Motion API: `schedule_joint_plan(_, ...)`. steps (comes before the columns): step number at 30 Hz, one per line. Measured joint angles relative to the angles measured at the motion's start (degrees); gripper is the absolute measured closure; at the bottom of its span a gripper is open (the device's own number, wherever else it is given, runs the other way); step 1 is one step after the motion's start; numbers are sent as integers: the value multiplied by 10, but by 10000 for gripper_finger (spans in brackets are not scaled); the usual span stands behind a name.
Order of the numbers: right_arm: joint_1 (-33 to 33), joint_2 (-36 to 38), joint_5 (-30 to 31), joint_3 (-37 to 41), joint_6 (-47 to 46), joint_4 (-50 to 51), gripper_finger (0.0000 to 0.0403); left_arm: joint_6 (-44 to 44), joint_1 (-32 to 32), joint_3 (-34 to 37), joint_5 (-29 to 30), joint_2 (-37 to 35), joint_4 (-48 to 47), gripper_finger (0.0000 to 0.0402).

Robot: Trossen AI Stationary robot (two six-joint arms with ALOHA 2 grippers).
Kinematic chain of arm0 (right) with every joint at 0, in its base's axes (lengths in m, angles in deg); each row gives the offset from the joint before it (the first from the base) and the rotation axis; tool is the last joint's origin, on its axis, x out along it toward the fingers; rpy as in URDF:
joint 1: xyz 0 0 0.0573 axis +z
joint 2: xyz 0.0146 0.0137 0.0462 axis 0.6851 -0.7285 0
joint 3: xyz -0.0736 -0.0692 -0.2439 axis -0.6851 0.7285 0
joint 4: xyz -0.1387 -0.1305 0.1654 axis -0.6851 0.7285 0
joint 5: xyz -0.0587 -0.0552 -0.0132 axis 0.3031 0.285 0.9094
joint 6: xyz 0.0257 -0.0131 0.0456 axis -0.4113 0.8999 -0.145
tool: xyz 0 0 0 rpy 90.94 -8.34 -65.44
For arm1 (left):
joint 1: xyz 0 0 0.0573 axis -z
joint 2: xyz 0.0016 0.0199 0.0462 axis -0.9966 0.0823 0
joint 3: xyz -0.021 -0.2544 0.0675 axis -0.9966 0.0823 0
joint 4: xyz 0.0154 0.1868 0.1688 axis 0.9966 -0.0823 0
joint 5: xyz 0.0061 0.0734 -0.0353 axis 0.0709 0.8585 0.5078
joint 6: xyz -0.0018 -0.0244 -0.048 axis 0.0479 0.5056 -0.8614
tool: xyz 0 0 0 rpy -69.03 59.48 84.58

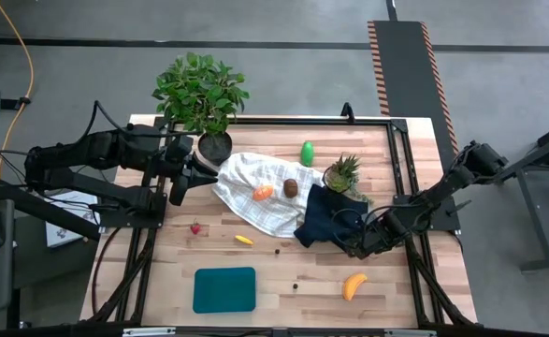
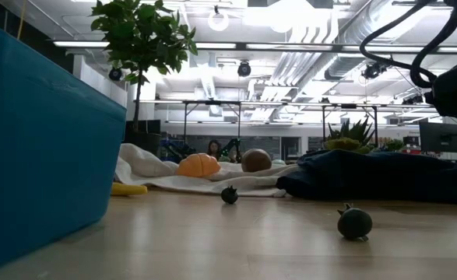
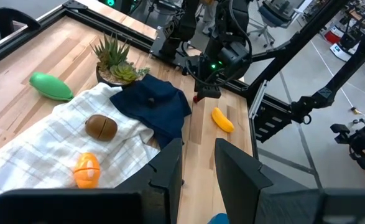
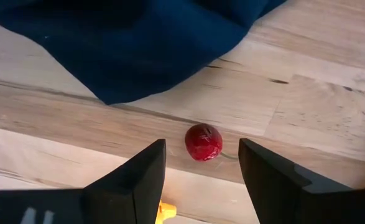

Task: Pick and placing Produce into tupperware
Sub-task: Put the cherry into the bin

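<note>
Tupperware: teal container (image 1: 224, 289) sits on the counter (image 1: 283, 300) near the front edge, left of centre, and the high view shows nothing inside it.
Other containers: dark pot (image 1: 214, 146) holds the leafy plant (image 1: 199, 89); a small pot with a spiky succulent (image 1: 342, 174) stands by the navy cloth (image 1: 330, 220).
Produce on the white cloth: orange piece (image 1: 263, 192) and brown kiwi ball (image 1: 291, 187) lie side by side on the checked white cloth (image 1: 255, 197).
Produce on bare wood: green pear piece (image 1: 307, 153) towards the back; strawberry (image 1: 195, 227), small yellow piece (image 1: 243, 240) and two dark bits (image 1: 277, 250) (image 1: 296, 285) scattered mid-counter; yellow banana (image 1: 353, 285) front right, well apart from the tupperware.
Right pincer: right pincer (image 4: 201, 165) is down low at the navy cloth's front edge, fingers spread, and a tiny red ball (image 4: 203, 142) lies on the wood right between the tips, not gripped.
Left pincer: left pincer (image 1: 182, 178) waits at the white cloth's left end by the plant pot, fingers parted only narrowly, holding nothing.
View differences: only the two wrist views show the red ball, which the arm hides from above; the low view puts the tupperware wall (image 2: 41, 148) large in the foreground with the dark bits (image 2: 355, 223) close by.
</note>
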Motion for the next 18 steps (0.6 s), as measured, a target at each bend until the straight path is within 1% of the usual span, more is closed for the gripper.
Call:
schedule_joint_plan(7,1,0,-2,0,1,-30,210,0,0,0,0,0,-1,318)
schedule_joint_plan(11,1,0,2,0,2,-11,210,0,0,0,0,0,-1,318)
schedule_joint_plan(18,6,0,2,0,-2,-19,210,1,0,0,0,0,-1,318)
